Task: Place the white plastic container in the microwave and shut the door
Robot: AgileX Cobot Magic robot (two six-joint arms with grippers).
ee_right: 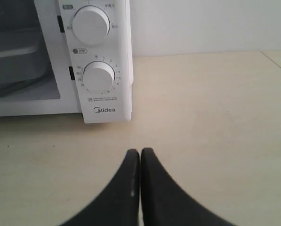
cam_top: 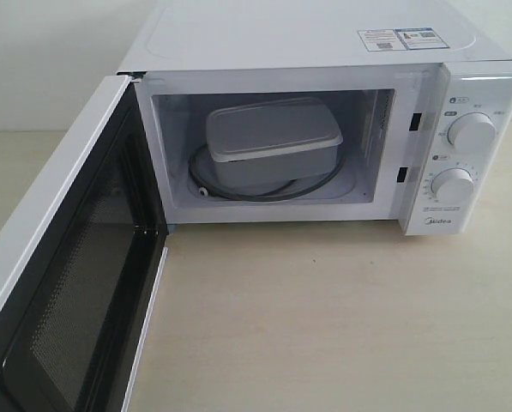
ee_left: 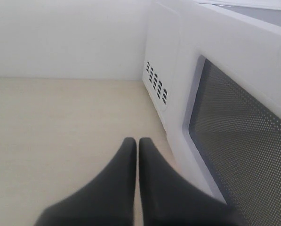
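Note:
The white plastic container (cam_top: 271, 142) sits on the glass turntable (cam_top: 238, 190) inside the white microwave (cam_top: 487, 94), lid on; its edge also shows in the right wrist view (ee_right: 13, 59). The door (cam_top: 67, 257) hangs wide open toward the front left, its mesh window facing inward. My left gripper (ee_left: 137, 140) is shut and empty, just outside the door's outer face (ee_left: 244, 136). Over the table, in front of the dial panel (ee_right: 95, 56), my right gripper (ee_right: 140, 151) is shut with nothing in it. Neither gripper shows in the exterior view.
The microwave stands on a pale wooden table (cam_top: 324, 318) against a white wall (ee_left: 69, 37). Vent slots (ee_left: 156, 82) mark the microwave's side. Two round dials (cam_top: 470, 130) sit on the right panel, stickers (cam_top: 397, 39) on top.

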